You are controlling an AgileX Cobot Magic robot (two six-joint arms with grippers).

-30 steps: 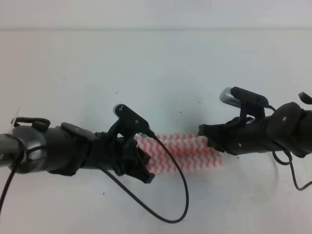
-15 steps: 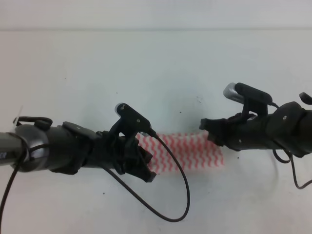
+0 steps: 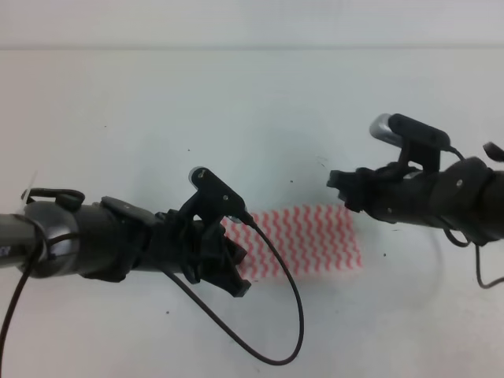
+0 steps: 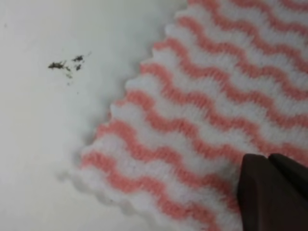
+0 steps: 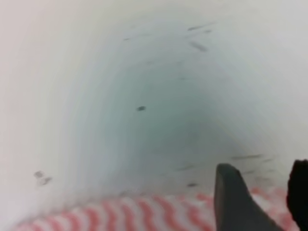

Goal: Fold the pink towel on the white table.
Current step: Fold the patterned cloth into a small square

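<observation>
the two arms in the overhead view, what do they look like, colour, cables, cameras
Both arms are matte black with chunky segmented housings. The left arm has a black cable looping loosely beneath it and a small bracketed camera above its gripper. The right arm carries a silver-tipped camera on a black bracket, with thin cables near the picture's edge. The right gripper's fingers look dark grey.

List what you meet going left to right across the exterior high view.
Left arm → left hand → pink towel → right hand → right arm, all over the white table.
</observation>
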